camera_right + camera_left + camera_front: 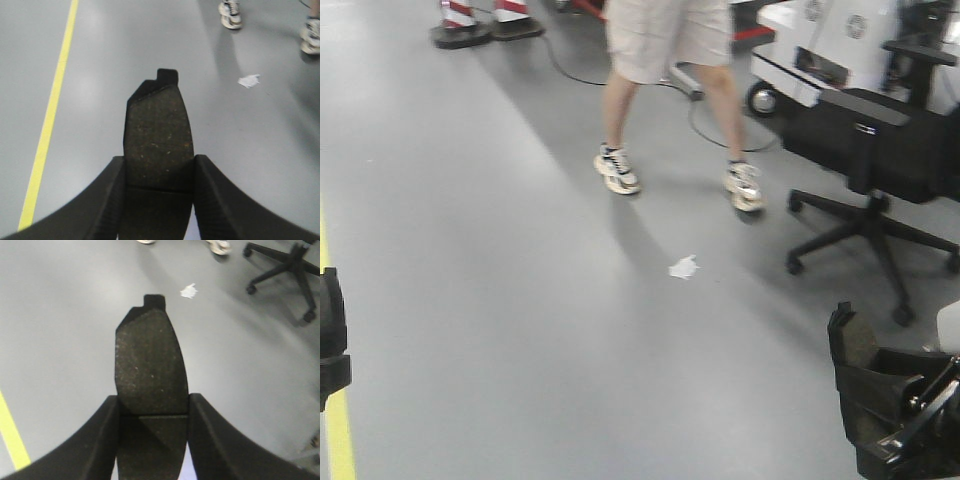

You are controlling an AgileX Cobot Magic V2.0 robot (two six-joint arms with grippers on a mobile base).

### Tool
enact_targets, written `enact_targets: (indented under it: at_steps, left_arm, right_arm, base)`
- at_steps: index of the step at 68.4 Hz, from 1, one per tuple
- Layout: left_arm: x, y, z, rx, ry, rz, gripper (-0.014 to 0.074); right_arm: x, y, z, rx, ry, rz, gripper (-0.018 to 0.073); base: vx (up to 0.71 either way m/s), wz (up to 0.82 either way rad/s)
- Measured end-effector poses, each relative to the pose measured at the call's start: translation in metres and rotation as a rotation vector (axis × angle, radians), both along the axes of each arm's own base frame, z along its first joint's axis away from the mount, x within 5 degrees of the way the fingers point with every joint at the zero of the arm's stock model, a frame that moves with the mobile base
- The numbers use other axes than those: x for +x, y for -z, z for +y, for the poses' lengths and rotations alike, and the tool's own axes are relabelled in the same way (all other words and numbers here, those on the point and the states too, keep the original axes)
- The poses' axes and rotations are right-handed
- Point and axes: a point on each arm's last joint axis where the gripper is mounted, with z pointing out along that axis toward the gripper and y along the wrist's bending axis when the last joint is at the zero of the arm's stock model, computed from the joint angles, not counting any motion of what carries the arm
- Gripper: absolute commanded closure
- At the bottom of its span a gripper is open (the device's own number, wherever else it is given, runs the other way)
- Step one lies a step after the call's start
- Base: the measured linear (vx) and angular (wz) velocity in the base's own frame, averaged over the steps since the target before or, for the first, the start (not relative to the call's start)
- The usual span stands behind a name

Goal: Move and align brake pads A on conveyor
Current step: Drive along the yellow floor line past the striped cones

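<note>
In the left wrist view, a dark grey brake pad (150,355) with a cross groove and a small tab at its far end sticks out from my left gripper (153,400), which is shut on it above the grey floor. My right gripper (159,160) is shut on another brake pad (157,125) in the same way. The front view catches only a dark part of the left gripper (328,340) at the left edge and the right gripper (895,405) with its pad at the bottom right. The conveyor is out of view.
A person (665,60) in shorts and sneakers stands ahead on the grey floor. A black office chair (875,170) is at the right, with a white machine (840,45) behind it. A white scrap (684,267), a yellow floor line (50,120), striped cone bases (480,25) and a cable (720,135) are also in view.
</note>
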Motion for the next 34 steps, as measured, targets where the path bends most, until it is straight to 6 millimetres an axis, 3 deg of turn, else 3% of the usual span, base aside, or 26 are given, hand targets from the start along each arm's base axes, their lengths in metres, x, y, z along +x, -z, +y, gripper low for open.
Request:
enact_targets:
  at_steps: [34]
  left_arm:
    - [0.0,0.0,0.0,0.0,0.0,0.0,0.0593]
  right_arm:
    - [0.0,0.0,0.0,0.0,0.0,0.0,0.0565]
  base:
    - [0.16,0.63]
